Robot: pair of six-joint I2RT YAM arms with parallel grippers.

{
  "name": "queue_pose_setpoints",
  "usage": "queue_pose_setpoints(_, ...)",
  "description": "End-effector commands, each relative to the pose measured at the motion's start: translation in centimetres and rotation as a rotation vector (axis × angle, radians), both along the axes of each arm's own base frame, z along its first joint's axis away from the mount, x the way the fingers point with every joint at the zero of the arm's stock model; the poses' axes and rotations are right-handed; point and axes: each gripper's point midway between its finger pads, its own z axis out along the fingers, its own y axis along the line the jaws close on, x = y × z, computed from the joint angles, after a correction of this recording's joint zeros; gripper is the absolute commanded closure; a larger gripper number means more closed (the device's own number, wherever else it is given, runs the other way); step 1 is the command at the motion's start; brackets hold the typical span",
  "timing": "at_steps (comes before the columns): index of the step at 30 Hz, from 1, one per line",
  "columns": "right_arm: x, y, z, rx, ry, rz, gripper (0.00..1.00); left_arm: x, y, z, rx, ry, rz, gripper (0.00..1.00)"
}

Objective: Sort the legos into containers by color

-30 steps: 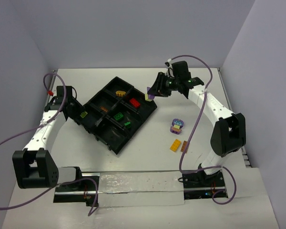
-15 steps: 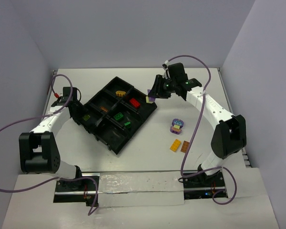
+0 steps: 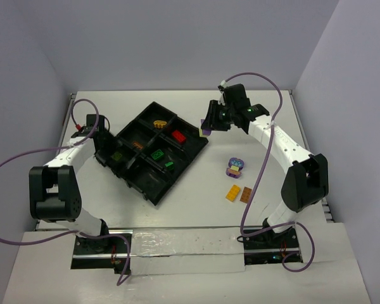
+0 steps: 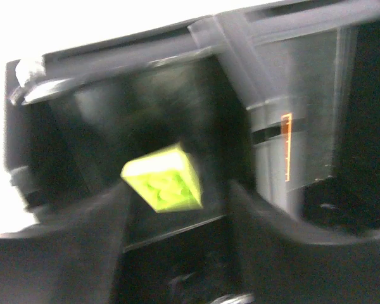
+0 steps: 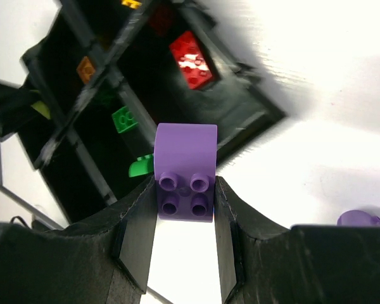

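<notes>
White tabletop between pale lilac walls: two arms work at a black plastic divided tray [image 3: 191,158], one with a brick pinched, one with fingers apart.
On the left, the left gripper [image 4: 177,215] stands spread wide over the tray's leftmost compartment. A small lime studded plastic brick [image 4: 161,185] lies tilted there between its fingers; the blur hides any contact. At the tray's far right corner, the right gripper [image 5: 185,190] pinches a purple studded plastic brick [image 5: 185,161] by its sides, just beside the rim. A rounded purple piece [image 3: 235,168], an orange-yellow brick [image 3: 233,193] and a brown brick [image 3: 246,194] lie on the near right, well apart from the tray.
</notes>
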Motion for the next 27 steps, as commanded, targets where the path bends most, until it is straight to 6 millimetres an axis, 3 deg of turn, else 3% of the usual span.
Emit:
queue_pose_setpoints(1,-0.1,-0.6,1.1,-0.030,-0.047,0.004,1.00,1.1,0.4,2.1,0.008,-0.021,0.016,0.03)
queue_pose_setpoints(5,-0.3,-0.4,1.1,-0.026,-0.046,0.019,1.00,1.5,1.1,4.8,0.045,-0.052,0.026,0.01)
queue_pose_setpoints(7,-0.3,-0.3,1.3,-0.014,-0.049,0.026,1.00,2.3,1.4,8.1,0.071,-0.122,0.012,0.01)
queue_pose_setpoints(8,-0.3,-0.3,1.3,-0.014,-0.049,0.026,1.00,2.2,1.4,8.1,0.072,-0.119,0.012,0.01)
queue_pose_setpoints(9,-0.6,-0.1,1.7,0.007,-0.055,0.029,1.00,2.8,1.5,10.7,0.082,-0.185,-0.005,0.01)
queue_pose_setpoints(15,-1.3,1.2,1.7,0.090,-0.062,0.052,1.00,3.7,-1.0,17.2,0.028,-0.364,-0.184,0.07)
queue_pose_setpoints(17,-1.6,2.0,2.9,0.102,-0.076,0.091,1.00,3.1,-3.3,19.2,-0.045,-0.434,-0.303,0.13)
queue_pose_setpoints(21,-3.1,5.1,5.4,0.207,-0.074,0.254,1.00,1.5,-8.3,21.3,-0.242,-0.523,-0.508,0.19)
queue_pose_setpoints(25,-4.5,8.4,8.3,0.344,-0.087,0.381,1.00,-0.4,-13.5,23.3,-0.426,-0.592,-0.702,0.19)
queue_pose_setpoints(27,-5.7,10.3,10.6,0.465,-0.104,0.468,1.00,-1.6,-16.5,24.8,-0.543,-0.637,-0.837,0.18)
